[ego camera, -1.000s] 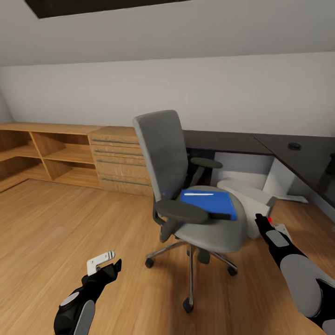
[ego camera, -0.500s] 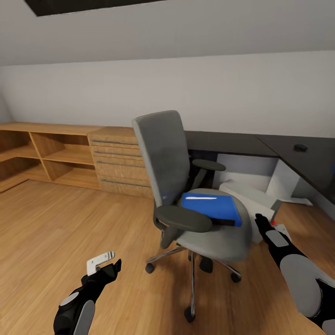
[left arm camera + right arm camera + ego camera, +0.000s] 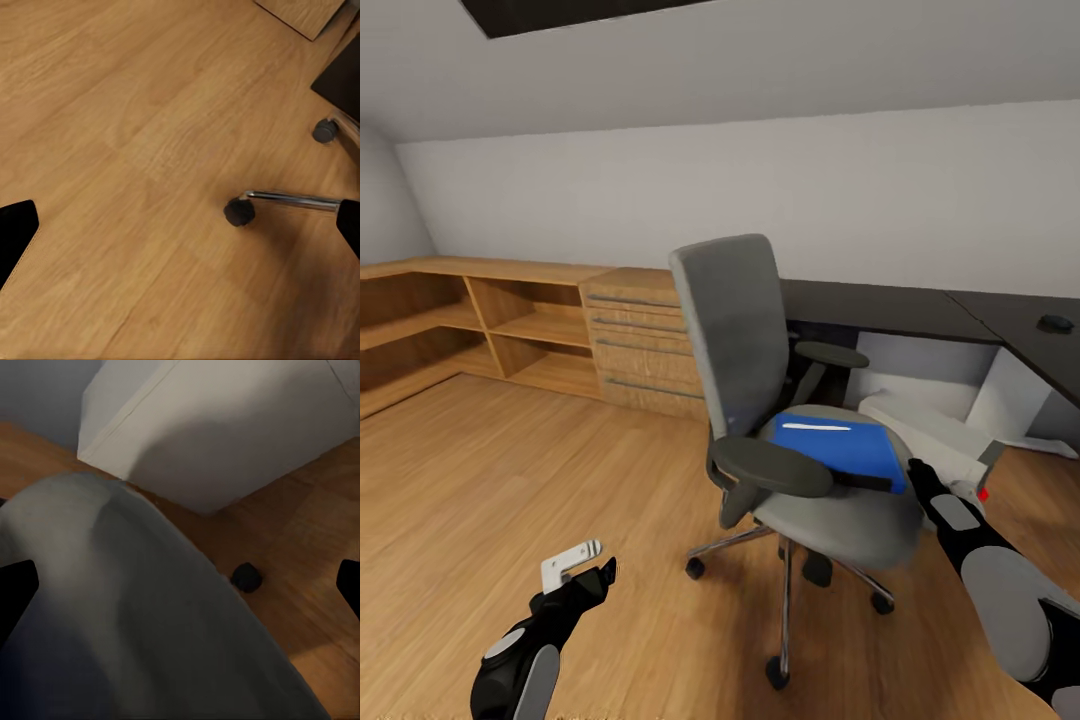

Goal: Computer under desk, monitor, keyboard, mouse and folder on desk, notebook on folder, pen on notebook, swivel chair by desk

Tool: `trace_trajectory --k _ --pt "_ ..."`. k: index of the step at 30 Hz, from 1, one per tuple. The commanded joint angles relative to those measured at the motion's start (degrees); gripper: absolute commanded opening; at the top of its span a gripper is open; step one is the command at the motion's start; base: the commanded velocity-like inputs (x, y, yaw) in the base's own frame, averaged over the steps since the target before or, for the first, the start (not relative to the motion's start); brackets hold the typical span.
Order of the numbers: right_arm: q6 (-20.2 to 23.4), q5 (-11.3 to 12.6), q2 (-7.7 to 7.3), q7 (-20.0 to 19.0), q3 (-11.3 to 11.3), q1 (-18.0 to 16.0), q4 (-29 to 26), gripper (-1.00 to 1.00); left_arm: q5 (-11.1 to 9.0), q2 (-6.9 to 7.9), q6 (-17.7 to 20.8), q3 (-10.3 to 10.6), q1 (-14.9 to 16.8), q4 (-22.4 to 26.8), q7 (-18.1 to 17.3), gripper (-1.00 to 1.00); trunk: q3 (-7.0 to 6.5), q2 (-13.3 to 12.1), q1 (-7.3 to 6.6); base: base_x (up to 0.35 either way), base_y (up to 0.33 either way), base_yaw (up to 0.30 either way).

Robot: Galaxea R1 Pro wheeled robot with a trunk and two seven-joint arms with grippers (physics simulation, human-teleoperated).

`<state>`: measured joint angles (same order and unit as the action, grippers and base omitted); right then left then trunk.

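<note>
The desk (image 3: 880, 305) runs along the far wall; the swivel chair (image 3: 780, 400) stands on the floor before it, the computer (image 3: 935, 435) lying tipped over under the desk; the folder (image 3: 840, 448) rests on the seat, the pen (image 3: 815, 427) on it; the mouse (image 3: 1055, 323) sits on the desk; left gripper (image 3: 585, 570) and right gripper (image 3: 913, 472) hover with fingers apart, empty.

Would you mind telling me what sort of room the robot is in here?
Probably an attic home office or bedroom workspace: a sloped ceiling with a dark skylight, a grey swivel chair beside a long black desk, and low light-wood cabinets along the wall.
</note>
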<state>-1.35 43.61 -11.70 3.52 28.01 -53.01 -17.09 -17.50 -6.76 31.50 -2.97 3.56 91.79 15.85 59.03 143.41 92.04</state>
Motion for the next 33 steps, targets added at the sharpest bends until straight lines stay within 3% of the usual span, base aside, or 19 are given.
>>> trace_trajectory --k 1,20,23,33 --pt "-0.14 0.86 0.01 0.17 -0.15 0.01 0.04 1.00 -0.60 -0.04 0.23 -0.02 0.05 0.06 0.40 1.00 0.09 0.02 -0.01 0.000 0.000 0.201" --pt "-0.26 0.86 0.01 0.17 -0.15 0.01 0.04 1.00 -0.60 -0.08 0.20 0.03 0.05 0.01 0.40 1.00 0.73 0.02 -0.01 0.000 0.000 0.211" --pt "-2.62 0.86 0.01 0.24 -0.15 0.01 0.04 1.00 -0.60 -0.10 0.21 0.08 0.05 -0.11 0.40 1.00 0.80 0.02 -0.01 0.000 0.000 0.254" --pt "-2.96 0.86 0.00 0.20 -0.15 0.01 0.04 1.00 -0.58 -0.10 0.22 0.07 0.05 -0.12 0.40 1.00 0.82 0.02 -0.01 0.000 0.000 0.275"
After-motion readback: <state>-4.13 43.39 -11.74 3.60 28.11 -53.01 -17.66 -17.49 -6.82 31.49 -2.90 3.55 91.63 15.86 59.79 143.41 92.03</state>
